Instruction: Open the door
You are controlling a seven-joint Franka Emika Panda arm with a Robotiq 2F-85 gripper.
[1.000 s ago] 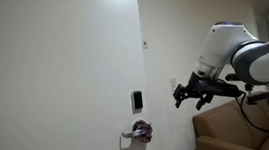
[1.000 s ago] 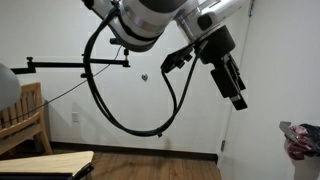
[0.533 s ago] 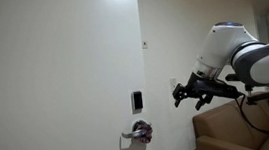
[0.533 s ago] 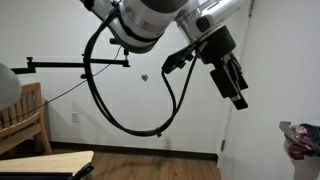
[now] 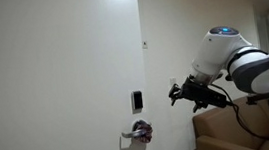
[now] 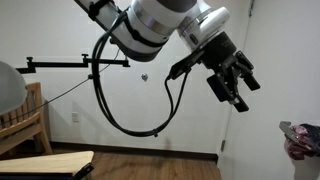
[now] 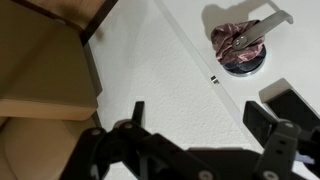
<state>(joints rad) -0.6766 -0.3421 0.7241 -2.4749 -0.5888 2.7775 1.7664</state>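
Observation:
The door (image 5: 64, 72) is a tall off-white panel filling most of an exterior view. Its silver lever handle (image 5: 135, 133), with purple-red material wrapped at its base, sits low near the door's edge. The small black lock (image 5: 136, 101) is just above it. My gripper (image 5: 182, 92) is open and empty. It hangs in the air beside the door's edge, at about lock height, apart from the handle. In the wrist view the open fingers (image 7: 200, 120) frame bare wall, with the handle (image 7: 245, 40) and the lock (image 7: 295, 105) beyond them. The gripper also shows in an exterior view (image 6: 235, 90).
A brown armchair (image 5: 226, 134) stands below the arm against the wall. A wooden chair (image 6: 20, 115) and a black boom stand (image 6: 70, 65) are across the room. A thick black cable loop (image 6: 125, 105) hangs from the arm. Brown furniture (image 7: 40, 90) shows in the wrist view.
The arm has shifted a little toward the door's edge and the wrist has turned, so the gripper points at a different angle. The door and handle have not moved.

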